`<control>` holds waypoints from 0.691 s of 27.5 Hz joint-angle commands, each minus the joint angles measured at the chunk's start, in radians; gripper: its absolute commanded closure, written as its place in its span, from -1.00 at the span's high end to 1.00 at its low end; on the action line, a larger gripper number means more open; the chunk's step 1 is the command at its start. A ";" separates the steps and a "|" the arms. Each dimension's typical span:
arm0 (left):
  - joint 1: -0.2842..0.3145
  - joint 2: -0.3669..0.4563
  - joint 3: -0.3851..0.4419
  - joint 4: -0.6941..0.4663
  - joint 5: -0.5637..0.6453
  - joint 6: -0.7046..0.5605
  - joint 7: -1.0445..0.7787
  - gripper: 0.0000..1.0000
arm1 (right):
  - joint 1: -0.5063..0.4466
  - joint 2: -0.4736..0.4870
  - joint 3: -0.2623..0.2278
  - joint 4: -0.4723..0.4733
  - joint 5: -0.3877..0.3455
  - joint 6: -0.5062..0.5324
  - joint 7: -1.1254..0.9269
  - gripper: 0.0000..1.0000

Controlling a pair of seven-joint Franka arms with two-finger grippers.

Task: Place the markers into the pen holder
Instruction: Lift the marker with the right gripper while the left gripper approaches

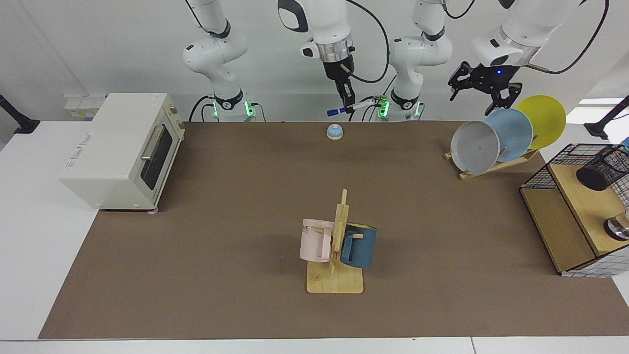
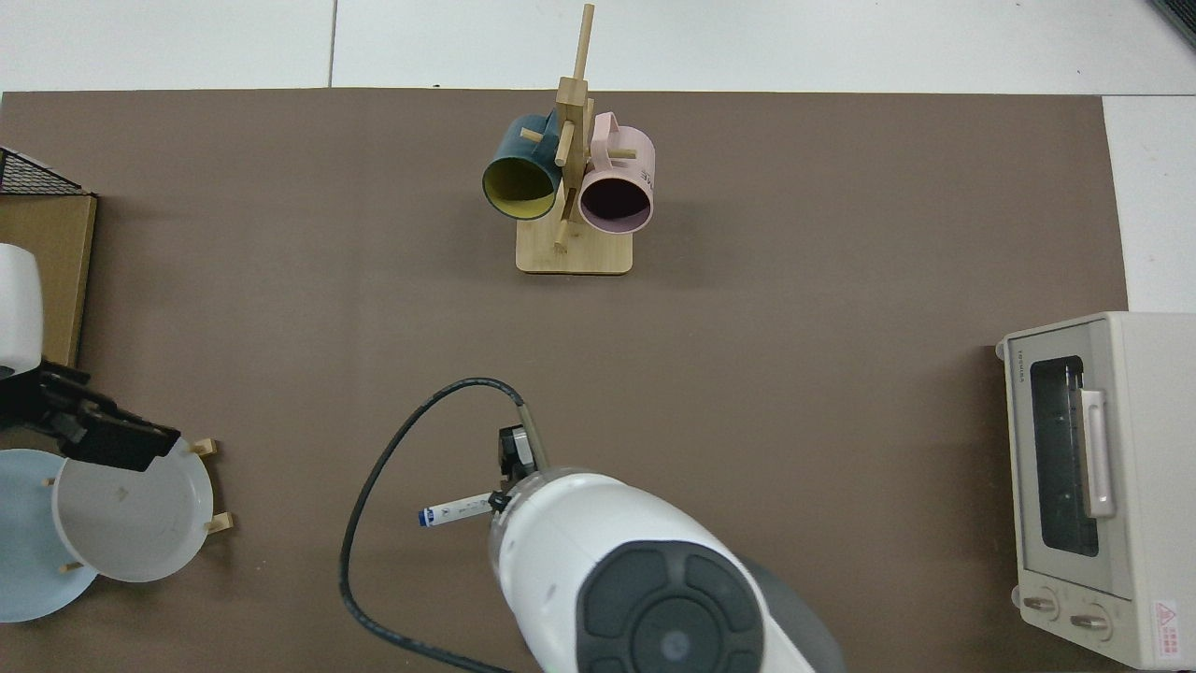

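In the facing view my right gripper [image 1: 349, 104] hangs high over the back edge of the mat, just above the small bell, and is shut on the marker [image 1: 362, 104]. The marker lies nearly level, its dark blue cap pointing toward the toaster side. From above, the marker [image 2: 452, 510] sticks out from under the right arm, which hides most of my right gripper [image 2: 505, 488]. The pen holder [image 1: 601, 169], a black mesh cup, stands upright on the wooden shelf at the far right. My left gripper [image 1: 480, 92] is open and holds nothing above the plates.
A toaster oven [image 1: 123, 147] stands at one end of the mat. A wooden mug rack [image 1: 336, 275] with two mugs is at the middle front. A blue bell [image 1: 334, 131], a plate rack [image 1: 501, 140] and a wire basket [image 1: 543, 173] with a shiny metal object [image 1: 618, 227] are also here.
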 commanded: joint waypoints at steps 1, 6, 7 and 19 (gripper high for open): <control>-0.023 -0.027 -0.001 -0.052 -0.068 0.057 0.049 1.00 | 0.028 0.177 -0.007 0.196 -0.001 -0.001 0.081 -1.00; -0.060 -0.065 -0.019 -0.127 -0.068 0.164 0.227 0.98 | 0.028 0.239 -0.007 0.287 -0.003 0.000 0.130 -1.00; -0.061 -0.076 -0.021 -0.143 -0.068 0.175 0.277 0.97 | 0.028 0.247 -0.005 0.297 -0.003 0.000 0.133 -1.00; -0.181 -0.101 -0.049 -0.238 -0.068 0.252 0.443 0.92 | 0.028 0.262 -0.007 0.310 -0.004 0.002 0.132 -1.00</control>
